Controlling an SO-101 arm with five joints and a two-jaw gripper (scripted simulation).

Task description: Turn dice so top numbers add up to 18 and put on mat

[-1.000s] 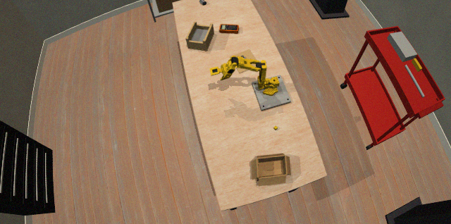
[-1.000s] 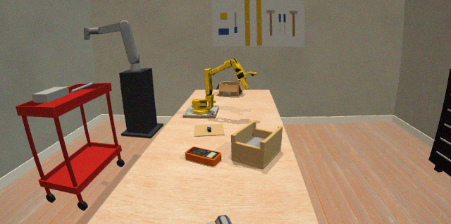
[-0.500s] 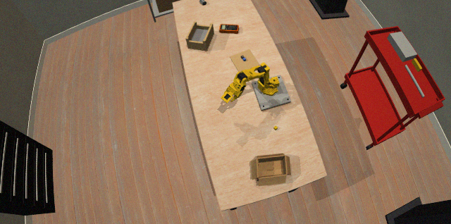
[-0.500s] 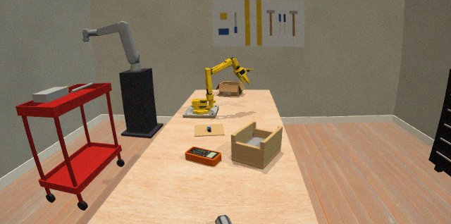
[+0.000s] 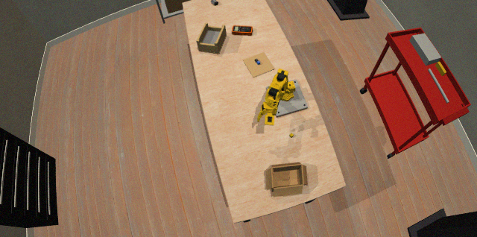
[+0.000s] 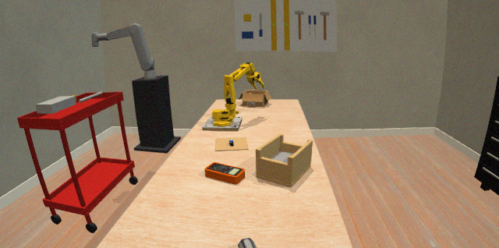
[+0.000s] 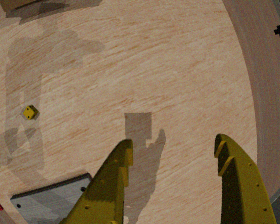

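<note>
A yellow die [image 5: 291, 135] [image 7: 30, 112] with dark pips lies on the table off the mat, between my base and the cardboard box; its top number is too small to read surely. A blue die [image 5: 258, 62] and a black die beside it, close together, are on the tan mat [image 5: 261, 71] [image 6: 222, 145]; their top numbers cannot be read. My gripper [image 6: 260, 86] [image 7: 174, 140] is partly open and empty, high above the table. In the wrist view the yellow die is far to the left of the fingers, and the mat is out of view.
The open cardboard box [image 5: 287, 191] [image 6: 255, 97] stands beyond the yellow die. My base plate [image 5: 294, 109] [image 7: 46, 200] lies between that die and the mat. Beyond the mat are a multimeter [image 5: 242, 30] [image 6: 224, 172], a wooden bin [image 5: 209, 48] [image 6: 273, 171] and a grey object [image 5: 215, 2] [image 6: 246, 243].
</note>
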